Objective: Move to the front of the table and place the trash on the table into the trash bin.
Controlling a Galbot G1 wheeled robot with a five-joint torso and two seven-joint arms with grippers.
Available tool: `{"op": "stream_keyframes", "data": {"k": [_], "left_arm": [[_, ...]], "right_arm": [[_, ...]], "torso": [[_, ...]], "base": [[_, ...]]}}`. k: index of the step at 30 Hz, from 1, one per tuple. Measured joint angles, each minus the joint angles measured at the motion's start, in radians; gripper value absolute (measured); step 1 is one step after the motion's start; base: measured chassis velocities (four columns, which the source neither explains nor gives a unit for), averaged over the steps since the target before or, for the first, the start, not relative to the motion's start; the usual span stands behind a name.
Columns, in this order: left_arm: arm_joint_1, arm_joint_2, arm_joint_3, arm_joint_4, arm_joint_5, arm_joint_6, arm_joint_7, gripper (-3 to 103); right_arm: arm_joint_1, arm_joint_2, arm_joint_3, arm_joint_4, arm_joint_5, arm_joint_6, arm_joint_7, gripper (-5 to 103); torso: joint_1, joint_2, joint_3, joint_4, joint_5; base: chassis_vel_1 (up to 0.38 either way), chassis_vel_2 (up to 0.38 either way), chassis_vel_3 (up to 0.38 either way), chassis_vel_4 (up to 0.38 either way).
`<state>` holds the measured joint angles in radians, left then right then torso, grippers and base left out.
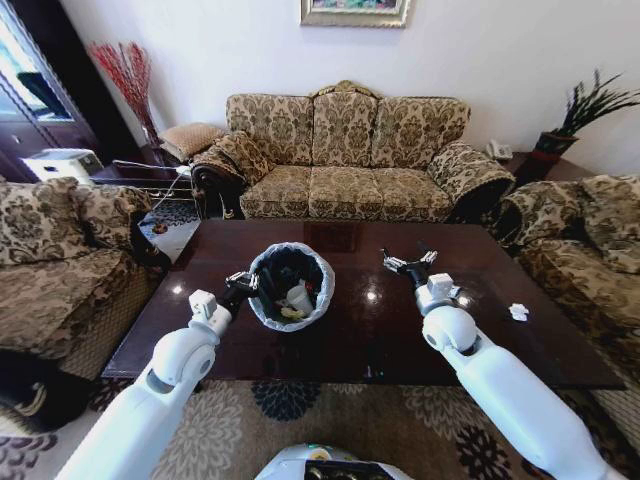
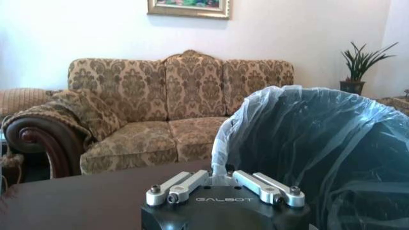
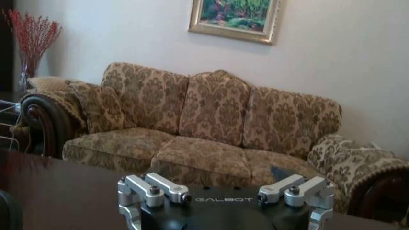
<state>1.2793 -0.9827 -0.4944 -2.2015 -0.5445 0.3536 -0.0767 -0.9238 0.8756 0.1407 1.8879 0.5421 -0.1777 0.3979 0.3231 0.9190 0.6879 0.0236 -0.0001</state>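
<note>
On the dark glossy bench (image 1: 350,340), toward its near left part, stands the trash bin (image 1: 290,286), round, lined with a pale, see-through bag, its rim wrapped in pale plastic. Inside it lie pieces of trash: a white cup and a small yellowish scrap (image 1: 291,313) against the see-through liner. One more white scrap of trash (image 1: 518,312) lies on the bench well apart from the bin, near the right edge.

At the bin's left side the left gripper (image 1: 240,282) pinches the plastic-wrapped rim; in the left wrist view its fingers (image 2: 182,186) are drawn together on a fold of the pale liner (image 2: 219,158), with the bin's bag (image 2: 319,143) bulging just beside it. The left arm (image 1: 165,385) reaches up from the lower left of the head view.

To the right of the bin, apart from it, the right gripper (image 1: 408,261) hangs over bare bench surface with its fingers spread wide and nothing between them; the right wrist view shows the two finger pairs (image 3: 154,189) set far apart.

Beyond the bench a patterned three-seat sofa (image 1: 345,160) stands against the wall, under a framed picture (image 1: 355,10). Matching armchairs flank the bench on the left (image 1: 60,250) and right (image 1: 585,240). A potted plant (image 1: 580,115) sits at the far right and red branches in a vase (image 1: 128,75) at the far left.
</note>
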Motion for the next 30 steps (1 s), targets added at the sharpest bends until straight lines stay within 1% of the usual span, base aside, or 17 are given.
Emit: {"op": "stream_keyframes", "data": {"k": [6,11,14,15,17,19,20,21,22,23,26,27,29,30], "left_arm": [[0.019,0.000,-0.009,-0.016,0.003,-0.003,0.001,2],[0.035,-0.002,-0.011,-0.031,0.012,-0.005,0.001,2],[0.039,-0.003,-0.011,-0.036,0.013,-0.005,0.002,2],[0.042,-0.004,-0.011,-0.040,0.015,-0.006,0.002,2],[0.043,-0.005,-0.011,-0.043,0.016,-0.006,0.002,2],[0.048,-0.009,-0.011,-0.050,0.019,-0.006,0.003,2],[0.052,-0.010,-0.011,-0.053,0.022,-0.006,0.003,2],[0.055,-0.011,-0.011,-0.055,0.023,-0.006,0.003,2],[0.055,-0.011,-0.011,-0.055,0.023,-0.006,0.003,2],[0.060,-0.013,-0.010,-0.059,0.026,-0.006,0.003,2],[0.067,-0.013,-0.010,-0.066,0.031,-0.006,0.003,2],[0.067,-0.013,-0.010,-0.066,0.031,-0.006,0.003,2],[0.070,-0.013,-0.010,-0.069,0.033,-0.006,0.002,2],[0.073,-0.011,-0.011,-0.071,0.033,-0.006,0.002,2]], "right_arm": [[0.000,0.018,-0.001,-0.026,0.002,-0.002,0.000,100],[-0.007,0.026,0.009,-0.054,0.003,-0.001,0.000,100],[-0.011,0.029,0.017,-0.072,0.002,0.007,0.001,100],[-0.014,0.032,0.022,-0.095,-0.002,0.026,0.004,100],[-0.016,0.035,0.027,-0.116,-0.008,0.039,0.005,100],[-0.017,0.041,0.041,-0.174,-0.013,0.060,-0.009,100],[-0.016,0.044,0.047,-0.206,-0.007,0.067,-0.026,100],[-0.015,0.048,0.050,-0.223,0.000,0.069,-0.041,100],[-0.015,0.048,0.050,-0.223,0.000,0.069,-0.041,100],[-0.013,0.054,0.057,-0.255,0.023,0.072,-0.082,100],[-0.001,0.070,0.061,-0.320,0.106,0.069,-0.198,100],[-0.001,0.070,0.061,-0.320,0.106,0.069,-0.198,100],[0.014,0.087,0.059,-0.364,0.138,0.067,-0.260,100],[0.025,0.100,0.057,-0.395,0.142,0.070,-0.309,100]], "torso": [[0.000,0.000,0.000,0.0001,-0.0001],[0.000,0.000,0.000,-0.0009,0.0005],[0.000,0.000,0.000,-0.0008,0.0001],[0.000,0.000,0.000,-0.0004,0.0001],[0.000,0.000,0.000,-0.0006,0.0003],[0.000,0.000,0.000,-0.0006,0.0001],[0.000,0.000,0.000,-0.0008,0.0003],[0.000,0.000,0.000,-0.0005,0.0006],[0.000,0.000,0.000,-0.0005,0.0006],[0.000,0.000,0.000,-0.0006,0.0011],[0.000,0.000,0.000,-0.0007,0.0005],[0.000,0.000,0.000,-0.0007,0.0005],[0.000,0.000,0.000,0.0001,-0.0012],[0.000,0.000,0.000,0.0008,-0.0007]], "base": [[-0.138,-0.138,0.169,0.162],[-0.260,-0.272,0.242,0.252],[-0.319,-0.295,0.302,0.292],[-0.323,-0.303,0.274,0.301],[-0.307,-0.303,0.273,0.292],[-0.270,-0.259,0.254,0.280],[-0.218,-0.223,0.151,0.145],[-0.218,-0.124,0.151,0.145],[-0.218,-0.124,0.151,0.145],[-0.111,-0.079,0.066,0.070],[-0.043,-0.034,0.025,0.001],[0.000,0.000,0.000,0.000],[0.000,0.000,0.000,0.000],[0.100,0.074,-0.009,-0.003]]}}
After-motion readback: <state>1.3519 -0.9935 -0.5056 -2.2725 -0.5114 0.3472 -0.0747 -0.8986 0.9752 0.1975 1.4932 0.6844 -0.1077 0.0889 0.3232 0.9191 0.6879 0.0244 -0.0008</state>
